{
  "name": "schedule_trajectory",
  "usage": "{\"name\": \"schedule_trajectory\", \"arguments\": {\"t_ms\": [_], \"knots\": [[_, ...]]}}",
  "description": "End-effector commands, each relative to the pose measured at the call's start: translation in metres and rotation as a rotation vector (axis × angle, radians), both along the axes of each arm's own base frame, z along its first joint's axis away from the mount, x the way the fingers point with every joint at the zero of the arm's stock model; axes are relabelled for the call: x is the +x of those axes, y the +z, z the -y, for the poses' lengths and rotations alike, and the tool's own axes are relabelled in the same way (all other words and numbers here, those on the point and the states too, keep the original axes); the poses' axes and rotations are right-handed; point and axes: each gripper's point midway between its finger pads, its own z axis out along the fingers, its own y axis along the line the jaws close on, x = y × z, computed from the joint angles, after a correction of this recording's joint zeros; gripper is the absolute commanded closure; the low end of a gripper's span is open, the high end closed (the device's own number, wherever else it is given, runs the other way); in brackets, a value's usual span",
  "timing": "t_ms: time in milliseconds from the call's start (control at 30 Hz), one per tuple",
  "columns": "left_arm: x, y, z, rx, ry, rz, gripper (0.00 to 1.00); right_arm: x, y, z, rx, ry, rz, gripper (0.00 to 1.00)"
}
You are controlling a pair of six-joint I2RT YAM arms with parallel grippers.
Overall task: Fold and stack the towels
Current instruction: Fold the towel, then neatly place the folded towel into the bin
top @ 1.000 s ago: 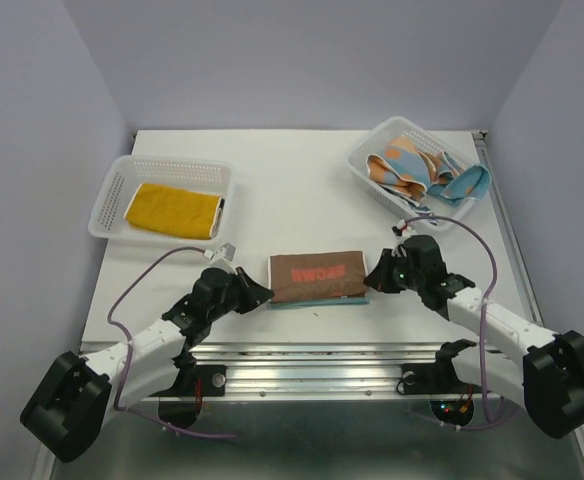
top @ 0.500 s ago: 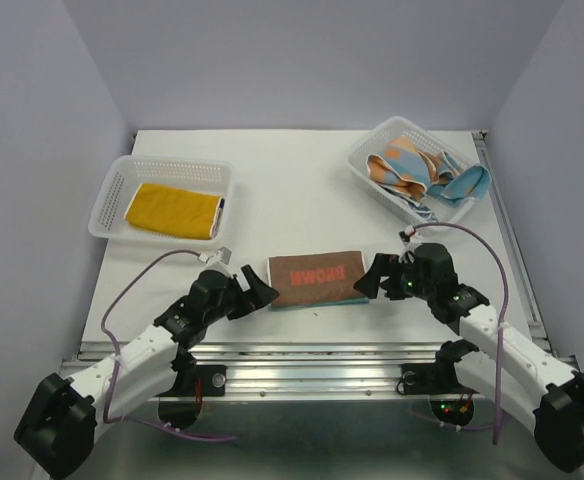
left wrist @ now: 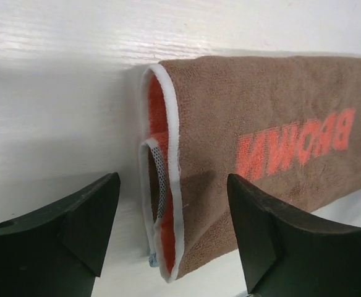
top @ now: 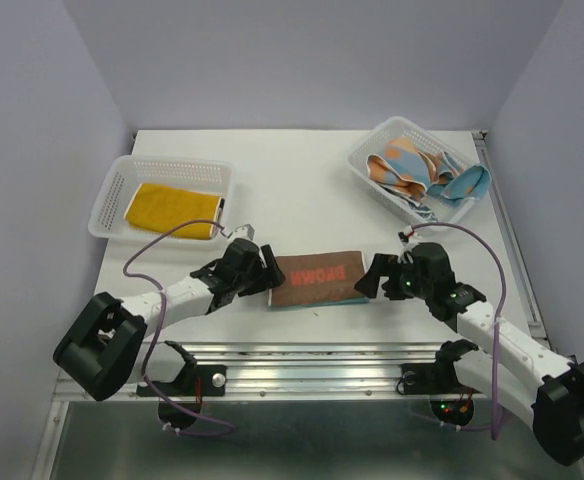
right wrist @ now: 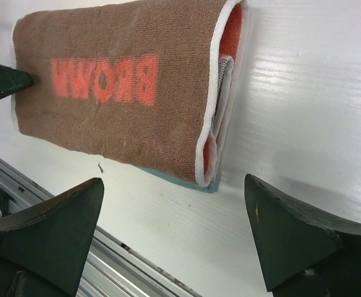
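Observation:
A folded brown towel (top: 317, 277) with orange lettering lies flat at the table's front middle, a teal edge showing beneath it. My left gripper (top: 269, 272) is open at its left end. In the left wrist view the towel's white-bound end (left wrist: 168, 161) sits between the spread jaws of that gripper (left wrist: 174, 238). My right gripper (top: 369, 277) is open just off the right end. In the right wrist view the towel (right wrist: 118, 93) lies ahead of the wide jaws of this gripper (right wrist: 177, 241), untouched. A mustard yellow towel (top: 172, 210) lies folded in the left basket. Patterned towels (top: 412, 165) lie crumpled in the right basket.
A white perforated basket (top: 162, 165) stands at the back left and another (top: 367, 160) at the back right. A metal rail (top: 312, 355) runs along the table's near edge. Purple cables loop beside both arms.
Both grippers have opened beside the brown towel. The left arm swung in and forward, so its jaws now straddle the towel's left end. The right gripper drew back slightly.

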Motion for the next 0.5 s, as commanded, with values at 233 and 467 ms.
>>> {"name": "schedule_trajectory", "arguments": {"t_ms": [233,467], "knots": [[-0.018,-0.038,0.008,0.205,-0.076,-0.102,0.55,0.019,0.025,0.0,-0.01,-0.021,0.099,0.0],[-0.017,-0.054,0.009,0.403,-0.073,-0.138,0.94,0.019,0.023,0.003,-0.014,-0.035,0.108,0.0]]}}
